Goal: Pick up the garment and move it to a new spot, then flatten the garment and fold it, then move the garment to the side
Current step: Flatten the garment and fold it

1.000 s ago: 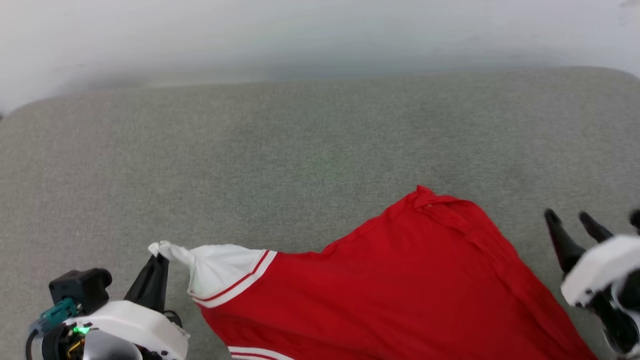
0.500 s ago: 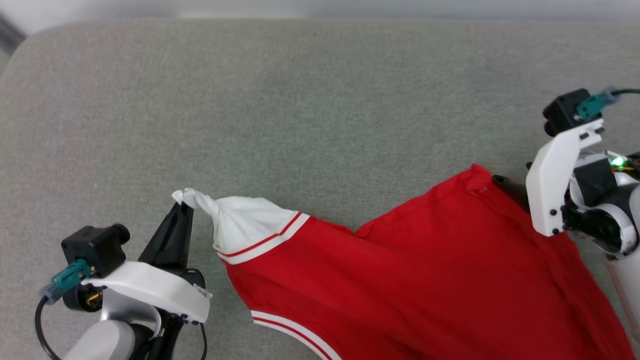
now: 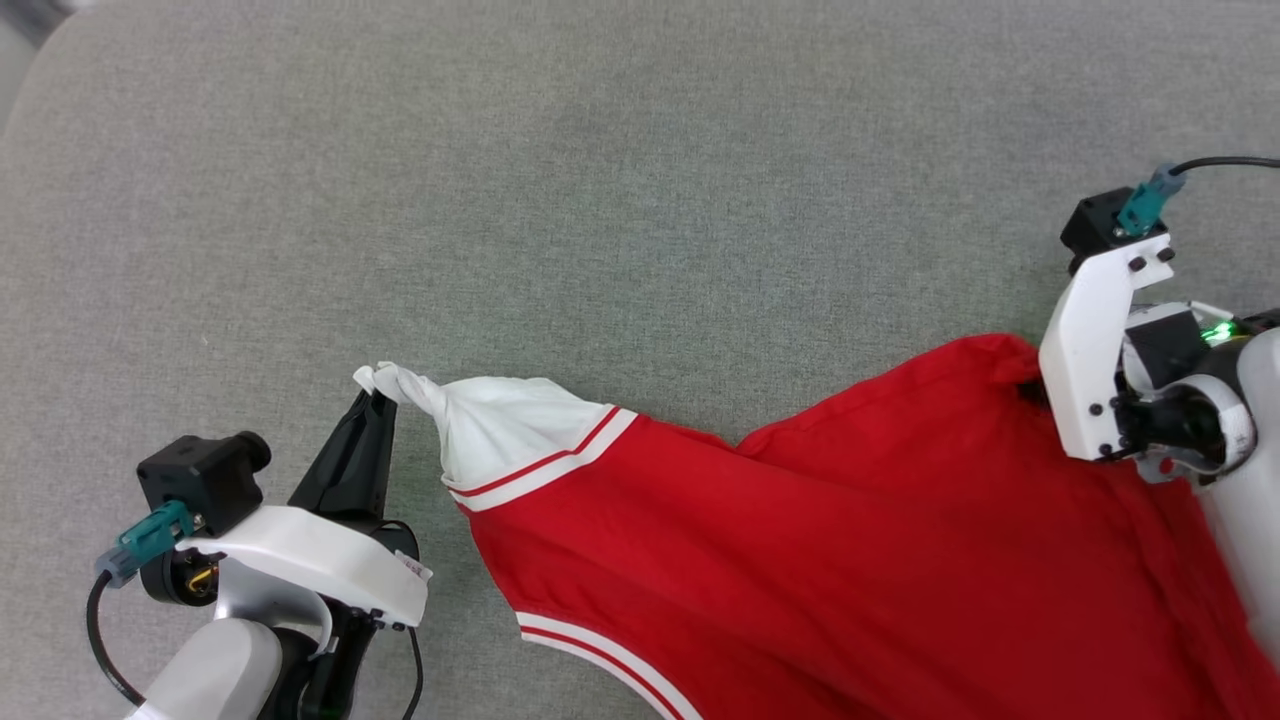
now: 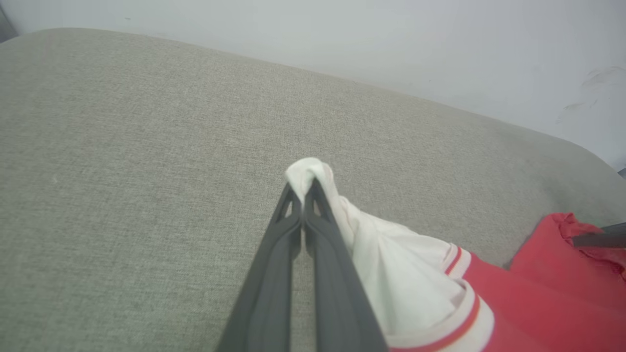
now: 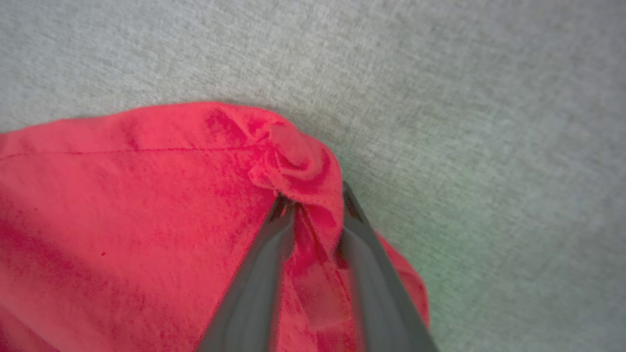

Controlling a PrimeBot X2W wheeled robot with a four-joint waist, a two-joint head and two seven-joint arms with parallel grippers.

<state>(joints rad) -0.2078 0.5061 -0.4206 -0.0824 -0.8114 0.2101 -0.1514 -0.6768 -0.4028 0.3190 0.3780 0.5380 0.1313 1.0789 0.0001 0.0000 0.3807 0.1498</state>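
Likely limp and light, the garment (image 3: 800, 560) stretched between both jaws: left gripper (image 4: 303, 190) pinched its sleeve tip, right gripper (image 5: 313, 203) its bunched red corner

1. The right gripper (image 5: 315, 198), spread open and clear of the garment (image 3: 850, 550) a second ago, now has its jaws around the red corner. It is apparently pinching the cloth, though the wrist view is blurred.
2. That corner, lying flat before, is now bunched up between the jaws.
3. The head camera has tipped downward since the earliest picture.
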